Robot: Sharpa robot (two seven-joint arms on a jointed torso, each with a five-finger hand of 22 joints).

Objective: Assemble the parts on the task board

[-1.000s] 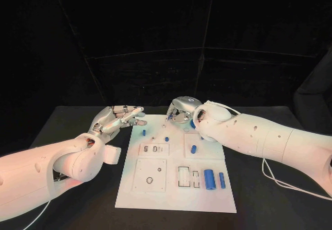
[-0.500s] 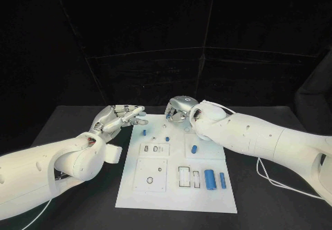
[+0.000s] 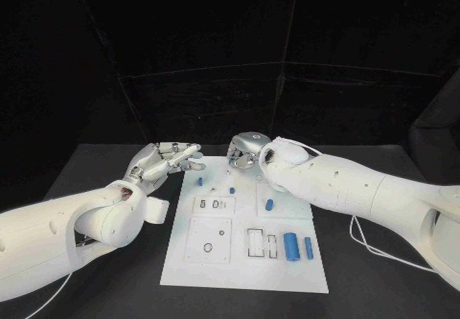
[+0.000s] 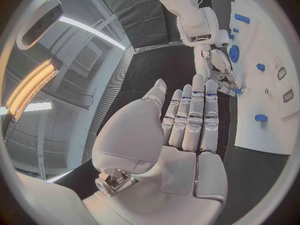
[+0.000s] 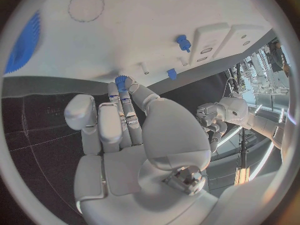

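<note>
Head view, left to right: the left hand hovers over the black table just beside the task board's far left corner, fingers extended and apart, holding nothing. A small blue part stands on the board just nearer the robot than those fingertips. The right hand is at the board's far edge, pinching a small blue gear at its fingertips, and further blue parts lie on the board well nearer the robot than it.
</note>
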